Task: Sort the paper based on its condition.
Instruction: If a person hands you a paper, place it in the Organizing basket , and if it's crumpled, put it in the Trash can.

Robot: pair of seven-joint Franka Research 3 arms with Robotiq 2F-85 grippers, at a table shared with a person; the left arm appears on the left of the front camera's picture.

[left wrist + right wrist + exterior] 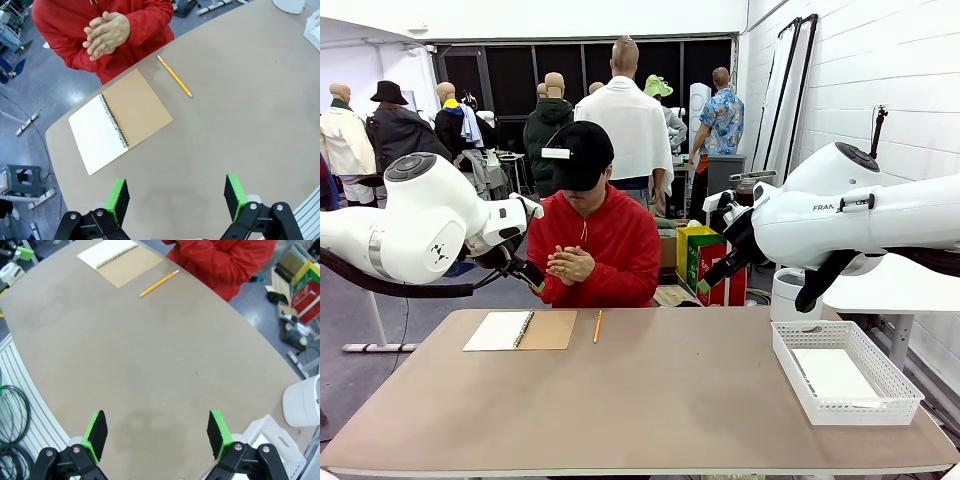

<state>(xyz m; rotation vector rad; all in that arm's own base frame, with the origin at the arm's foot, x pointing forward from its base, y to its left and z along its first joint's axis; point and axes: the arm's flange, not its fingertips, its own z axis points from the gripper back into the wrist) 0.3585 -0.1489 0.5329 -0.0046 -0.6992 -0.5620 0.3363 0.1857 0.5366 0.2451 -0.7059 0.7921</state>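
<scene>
A flat white sheet of paper (832, 375) lies inside the white basket (900, 385) at the table's right. An open spiral notebook (520, 330) with a brown cover lies at the far left, in front of the person, with a white page showing. My left gripper (532, 280) hangs high above the table's far left, open and holding nothing; in its wrist view the left gripper (176, 192) looks down on the notebook (120, 120). My right gripper (708, 280) is raised at the far right; the right gripper (156, 430) stands open over bare tabletop with nothing in it.
A yellow pencil (597, 326) lies beside the notebook. The person in a red hoodie sits at the far edge with hands (570, 265) clasped above the table. A white bin (302, 400) stands on the table past the basket corner (272, 440).
</scene>
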